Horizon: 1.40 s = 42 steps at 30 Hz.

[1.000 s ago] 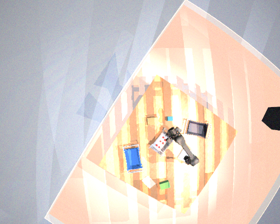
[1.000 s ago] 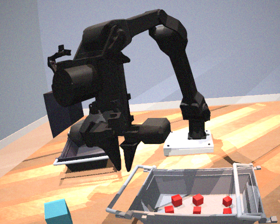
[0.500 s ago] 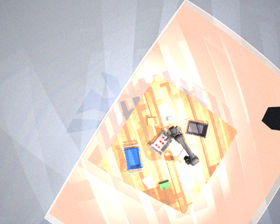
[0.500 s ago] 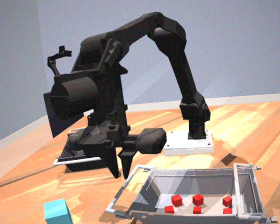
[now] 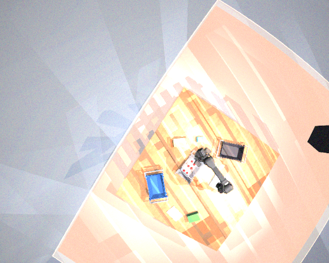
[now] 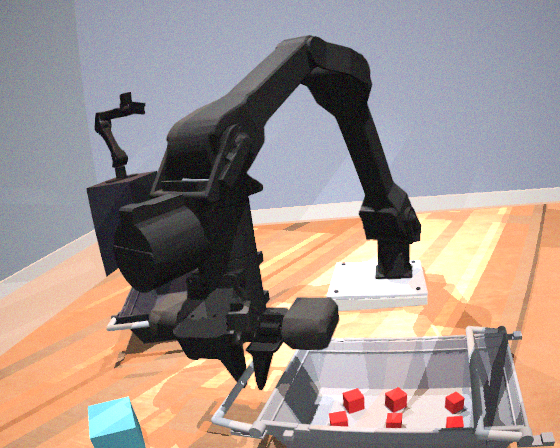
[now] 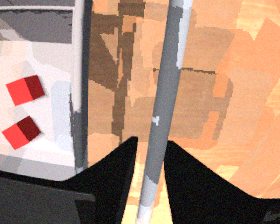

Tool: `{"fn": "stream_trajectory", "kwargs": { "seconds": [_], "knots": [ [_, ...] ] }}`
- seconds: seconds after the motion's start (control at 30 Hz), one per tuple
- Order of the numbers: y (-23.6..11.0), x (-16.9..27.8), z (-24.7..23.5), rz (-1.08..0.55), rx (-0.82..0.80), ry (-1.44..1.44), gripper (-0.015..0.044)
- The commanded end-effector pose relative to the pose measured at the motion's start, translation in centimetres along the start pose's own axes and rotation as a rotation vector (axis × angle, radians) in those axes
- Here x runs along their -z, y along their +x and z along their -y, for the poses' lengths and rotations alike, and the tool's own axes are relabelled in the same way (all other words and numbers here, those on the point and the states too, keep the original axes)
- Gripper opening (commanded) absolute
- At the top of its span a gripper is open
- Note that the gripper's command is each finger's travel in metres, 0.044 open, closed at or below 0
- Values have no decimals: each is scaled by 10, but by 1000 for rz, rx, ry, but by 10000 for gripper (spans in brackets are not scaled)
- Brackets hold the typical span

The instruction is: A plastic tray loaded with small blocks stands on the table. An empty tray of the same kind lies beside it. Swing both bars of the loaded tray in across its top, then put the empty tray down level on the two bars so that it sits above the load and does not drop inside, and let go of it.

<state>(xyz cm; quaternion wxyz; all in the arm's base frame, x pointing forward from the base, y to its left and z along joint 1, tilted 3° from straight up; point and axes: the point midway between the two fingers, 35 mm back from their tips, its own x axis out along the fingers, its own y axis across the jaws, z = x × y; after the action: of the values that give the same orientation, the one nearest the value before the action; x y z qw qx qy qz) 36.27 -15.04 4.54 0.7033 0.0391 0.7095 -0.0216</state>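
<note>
The loaded grey tray (image 5: 187, 176) (image 6: 382, 438) (image 7: 77, 50) holds several small red blocks (image 6: 396, 399) (image 7: 25, 90). Its right-hand bar (image 6: 473, 382) in the exterior view lies in across the top, near that end. Its left-hand bar (image 6: 232, 395) (image 7: 167, 75) is out beyond the other end. My gripper (image 6: 252, 384) (image 7: 151, 144) is slightly open, with this bar running between the fingertips; the wrist view shows gaps beside it. A black tray (image 5: 231, 151) (image 6: 157, 290) and a blue tray (image 5: 156, 186), both with wire bars out, look empty. The arm partly hides the black tray in the exterior view.
A cyan block (image 5: 198, 139) (image 6: 113, 420) stands off the grey tray's swung-out end. A pale box (image 5: 180, 142), a white piece (image 5: 174, 213) and a green block (image 5: 193, 217) also lie about. The arm's white base plate (image 6: 377, 300) is behind the grey tray.
</note>
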Motion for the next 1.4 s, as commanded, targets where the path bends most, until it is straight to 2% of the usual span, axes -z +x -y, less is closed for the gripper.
{"fn": "stream_trajectory", "kwargs": {
  "seconds": [0.0,0.07,0.4,0.77,0.9,1.17,1.37],
  "knots": [
    [-10,0,-7,0,-2,-1,82],
    [-21,0,-13,0,-3,-1,82],
    [-32,0,-37,1,-5,-1,82],
    [-12,0,-75,1,-8,-1,82],
    [-20,-1,-74,1,-8,-1,82],
    [-59,-2,-69,1,-7,-1,82],
    [-54,-2,-70,2,-11,3,82]
  ]
}}
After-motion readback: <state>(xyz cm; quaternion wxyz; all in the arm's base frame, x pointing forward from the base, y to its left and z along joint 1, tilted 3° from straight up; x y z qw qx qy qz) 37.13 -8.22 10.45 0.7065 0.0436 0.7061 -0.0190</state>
